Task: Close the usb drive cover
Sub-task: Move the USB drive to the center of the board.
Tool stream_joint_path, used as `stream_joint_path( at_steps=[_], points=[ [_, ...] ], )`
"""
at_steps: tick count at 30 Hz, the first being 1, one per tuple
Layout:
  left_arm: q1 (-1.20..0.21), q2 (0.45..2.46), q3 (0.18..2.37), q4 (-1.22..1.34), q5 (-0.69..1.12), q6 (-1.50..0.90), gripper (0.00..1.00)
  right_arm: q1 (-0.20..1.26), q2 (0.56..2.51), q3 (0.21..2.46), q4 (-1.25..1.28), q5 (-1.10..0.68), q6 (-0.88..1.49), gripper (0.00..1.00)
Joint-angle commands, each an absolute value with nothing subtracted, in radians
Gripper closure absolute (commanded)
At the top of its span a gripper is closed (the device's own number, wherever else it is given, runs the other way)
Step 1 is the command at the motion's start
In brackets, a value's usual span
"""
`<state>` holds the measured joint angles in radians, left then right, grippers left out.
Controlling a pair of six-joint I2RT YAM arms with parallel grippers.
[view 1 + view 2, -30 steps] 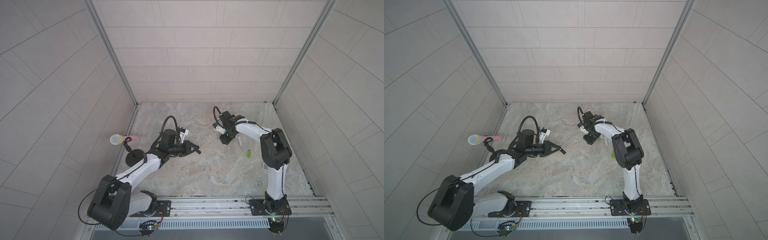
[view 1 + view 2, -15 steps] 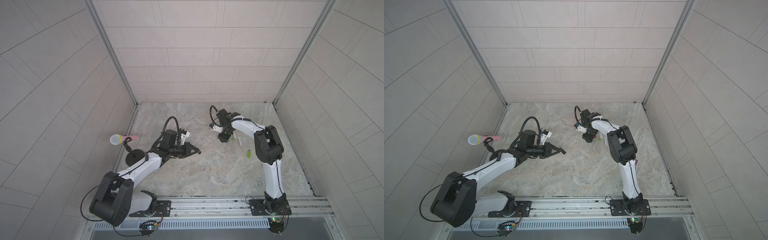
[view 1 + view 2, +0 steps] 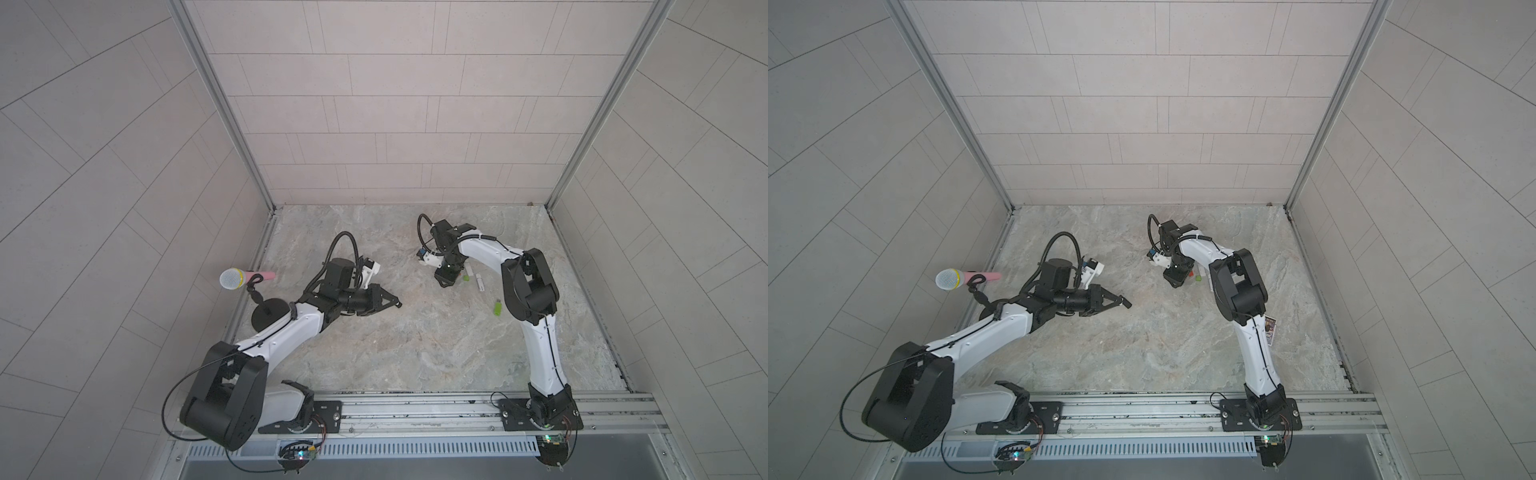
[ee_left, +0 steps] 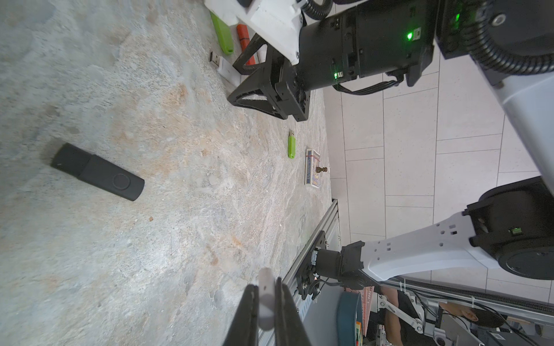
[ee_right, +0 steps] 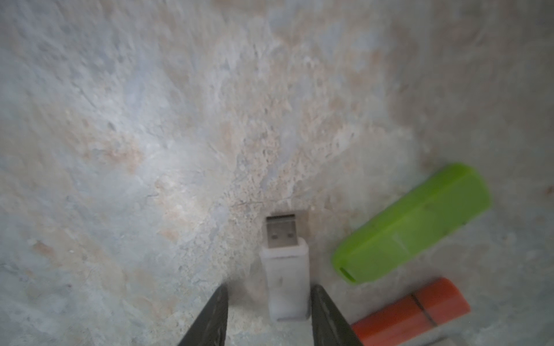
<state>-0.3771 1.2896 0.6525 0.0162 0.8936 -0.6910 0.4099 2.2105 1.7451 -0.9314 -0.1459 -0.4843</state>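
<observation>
USB drive (image 5: 286,281) and cover (image 4: 265,277) are apart, one at each arm.

My left claw (image 3: 397,305) is closed tight on a small pale plastic piece pinched at its very tips. I take this to be the cover, though I can't tell which way its open mouth faces. It looks tiny, light and smooth, so I judge it could twist or squirt out if pushed off-axis. It will probably only slide on if it meets the plug squarely.

My right claw (image 5: 269,289) points down at the table (image 5: 135,149) with its jaws apart and holding nothing. The white drive lies flat between them, a gap showing on at least one side, with its bare metal plug pointing out ahead of the tips. I expect a stiff, light plastic shell that skates on the stone if nudged. I'd take it across the two long sides of the body, towards the rear, leaving the plug clear for the cover.

A green stick (image 5: 413,224) and an orange stick (image 5: 410,311) lie just outside one finger. They are near enough to be bumped if that finger swings wide.
</observation>
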Motion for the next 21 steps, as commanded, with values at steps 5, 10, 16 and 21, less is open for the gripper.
stream_joint_path(
  at_steps=[5,10,16,21],
  points=[
    [-0.370,1.286,0.675,0.007,0.908,-0.666,0.89,0.441,2.237,1.708,-0.999,-0.168,-0.461,0.67],
    [-0.370,1.270,0.674,-0.004,0.906,-0.667,0.89,0.459,2.226,1.670,-0.967,-0.141,-0.424,0.79],
    [-0.370,1.224,0.661,-0.029,0.884,-0.666,0.89,0.487,2.188,1.606,-0.939,-0.143,-0.393,0.86],
    [-0.370,1.184,0.633,-0.043,0.861,-0.669,0.89,0.514,2.123,1.528,-0.910,-0.126,-0.373,0.82]
  ],
)
